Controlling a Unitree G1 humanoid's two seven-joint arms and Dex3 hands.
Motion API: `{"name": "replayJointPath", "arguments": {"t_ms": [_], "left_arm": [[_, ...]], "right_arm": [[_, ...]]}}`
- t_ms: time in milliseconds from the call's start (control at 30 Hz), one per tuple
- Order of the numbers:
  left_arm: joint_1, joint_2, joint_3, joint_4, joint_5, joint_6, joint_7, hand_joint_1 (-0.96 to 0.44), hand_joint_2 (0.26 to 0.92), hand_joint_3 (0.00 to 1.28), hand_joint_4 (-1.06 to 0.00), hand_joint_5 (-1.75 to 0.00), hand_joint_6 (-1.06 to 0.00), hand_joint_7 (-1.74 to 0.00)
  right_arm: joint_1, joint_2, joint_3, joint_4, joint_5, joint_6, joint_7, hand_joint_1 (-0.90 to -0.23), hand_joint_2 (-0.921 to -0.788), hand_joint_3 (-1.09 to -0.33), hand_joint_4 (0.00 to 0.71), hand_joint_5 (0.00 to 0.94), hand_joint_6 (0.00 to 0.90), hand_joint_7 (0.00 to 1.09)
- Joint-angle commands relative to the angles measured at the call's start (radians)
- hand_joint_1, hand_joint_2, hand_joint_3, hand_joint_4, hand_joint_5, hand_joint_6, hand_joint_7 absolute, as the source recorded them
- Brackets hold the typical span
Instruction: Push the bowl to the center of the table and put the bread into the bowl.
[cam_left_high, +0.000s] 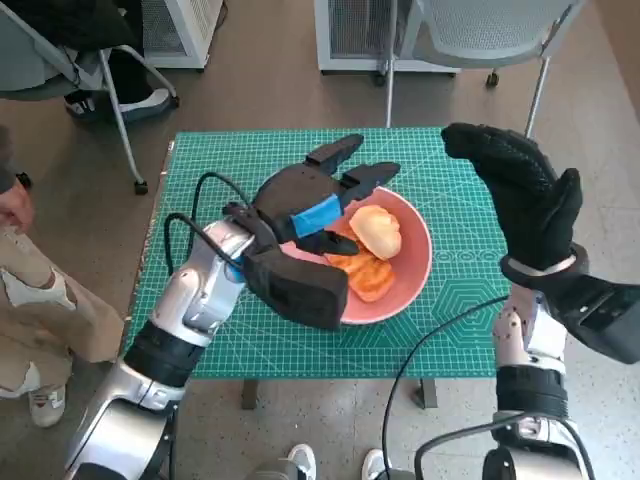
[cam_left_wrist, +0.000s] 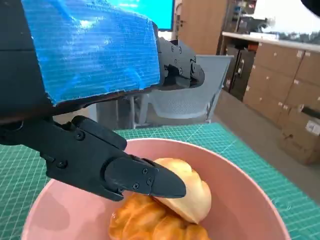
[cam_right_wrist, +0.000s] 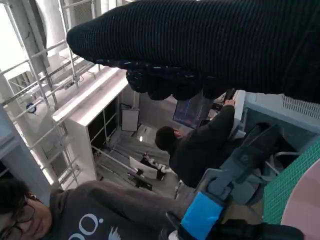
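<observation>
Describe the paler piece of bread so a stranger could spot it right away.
On the green cutting mat sits a pink bowl, under the left hand. The pale bread is the smooth, rounded one; the orange pastry beside it is darker and ridged.

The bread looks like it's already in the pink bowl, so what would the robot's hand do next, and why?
Probably lift the left hand up and back from the bowl. The bread already lies inside with another orange pastry, and the bowl sits near the mat's middle. The hand's fingers are spread over the bread, holding nothing. The right hand is raised, clear of the bowl.
</observation>
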Motion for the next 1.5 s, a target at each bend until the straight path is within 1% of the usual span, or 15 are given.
{"name": "replayJointPath", "arguments": {"t_ms": [33,167,267,400,533,600,700,833,933,1167,1500], "left_arm": [[0.018,0.033,0.051,-0.052,-0.068,-0.018,-0.030,-0.73,0.921,0.28,0.00,0.00,-0.17,-0.11],[0.046,0.063,0.163,-0.068,-0.244,-0.091,-0.066,-0.73,0.921,0.35,0.00,0.00,-0.17,-0.11],[0.069,0.034,0.268,-0.035,-0.435,-0.174,-0.077,-0.73,0.921,0.41,0.00,0.00,-0.17,-0.11],[0.083,0.007,0.331,-0.015,-0.564,-0.231,-0.090,-0.74,0.921,0.45,0.00,0.00,-0.16,-0.11],[0.099,-0.043,0.410,0.039,-0.717,-0.317,-0.102,-0.75,0.921,0.49,0.00,0.00,-0.15,-0.10],[0.107,-0.061,0.434,0.050,-0.765,-0.333,-0.107,-0.77,0.921,0.51,0.00,0.00,-0.14,-0.10],[0.115,-0.077,0.452,0.051,-0.806,-0.338,-0.113,-0.79,0.921,0.52,0.00,0.00,-0.14,-0.09],[0.156,-0.085,0.473,-0.005,-0.851,-0.308,-0.114,-0.79,0.921,0.54,0.00,0.00,-0.13,-0.08],[0.171,-0.084,0.477,-0.027,-0.851,-0.298,-0.111,-0.78,0.921,0.55,0.00,0.00,-0.12,-0.07],[0.223,-0.075,0.485,-0.085,-0.832,-0.296,-0.107,-0.75,0.921,0.56,0.00,0.00,-0.10,-0.06],[0.257,-0.090,0.483,-0.113,-0.842,-0.290,-0.113,-0.75,0.921,0.56,0.00,0.00,-0.09,-0.06]], "right_arm": [[0.005,-0.014,0.003,0.004,-0.001,0.013,0.007,-0.603,-0.921,-0.706,0.154,0.004,-0.001,0.52],[-0.003,-0.021,0.001,-0.011,0.004,0.025,0.004,-0.606,-0.921,-0.703,0.155,0.005,-0.001,0.52],[-0.015,-0.026,-0.002,-0.017,0.004,0.026,-0.001,-0.610,-0.921,-0.697,0.158,0.006,0.000,0.52],[-0.026,-0.030,-0.002,-0.020,-0.001,0.025,-0.010,-0.610,-0.921,-0.691,0.161,0.006,0.001,0.53],[-0.051,-0.034,-0.002,-0.015,-0.017,0.015,-0.030,-0.611,-0.921,-0.684,0.158,0.004,0.006,0.52],[-0.060,-0.034,0.000,-0.014,-0.024,0.011,-0.039,-0.613,-0.921,-0.682,0.155,0.003,0.010,0.52],[-0.069,-0.035,0.003,-0.011,-0.029,0.008,-0.047,-0.613,-0.921,-0.681,0.152,0.001,0.014,0.52],[-0.084,-0.032,0.010,-0.008,-0.037,-0.001,-0.055,-0.611,-0.921,-0.680,0.150,0.000,0.017,0.51],[-0.087,-0.032,0.011,-0.007,-0.041,-0.003,-0.058,-0.610,-0.921,-0.679,0.150,0.000,0.020,0.50],[-0.091,-0.033,0.021,-0.016,-0.061,-0.014,-0.067,-0.608,-0.921,-0.681,0.150,0.000,0.025,0.49],[-0.093,-0.036,0.032,-0.018,-0.065,-0.013,-0.071,-0.611,-0.921,-0.686,0.145,0.000,0.029,0.48]]}}
